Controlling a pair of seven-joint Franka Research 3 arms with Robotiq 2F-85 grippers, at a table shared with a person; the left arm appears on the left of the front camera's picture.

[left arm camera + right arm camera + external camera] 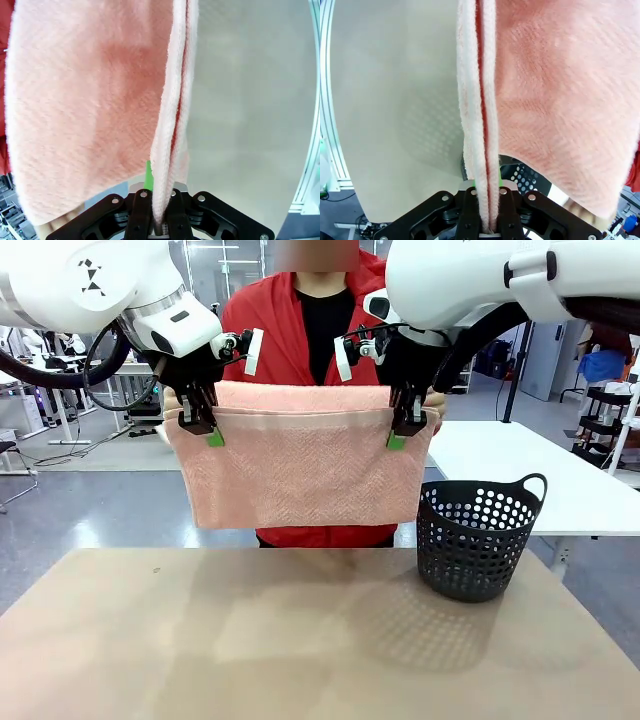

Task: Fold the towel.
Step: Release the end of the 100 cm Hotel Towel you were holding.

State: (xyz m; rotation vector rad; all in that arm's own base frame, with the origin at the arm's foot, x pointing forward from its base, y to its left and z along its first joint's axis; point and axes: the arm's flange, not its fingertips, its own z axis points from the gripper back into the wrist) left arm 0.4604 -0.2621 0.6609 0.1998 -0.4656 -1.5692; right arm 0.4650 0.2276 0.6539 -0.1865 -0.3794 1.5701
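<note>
Towel (300, 475), salmon-pink terry, hangs doubled in the air, up and to the left of the black perforated basket (478, 540) and clear of the tabletop (250, 640). The left gripper (205, 430) is clamped on the upper corner farther from the basket, the right gripper (403, 432) on the nearer one. Lowering both together, level and taut, should keep the edges matched and land the cloth beside the basket, not on it.

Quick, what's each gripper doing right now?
Left gripper: shut on the towel, at its top edge.
Right gripper: shut on the towel, at the same edge.
</note>
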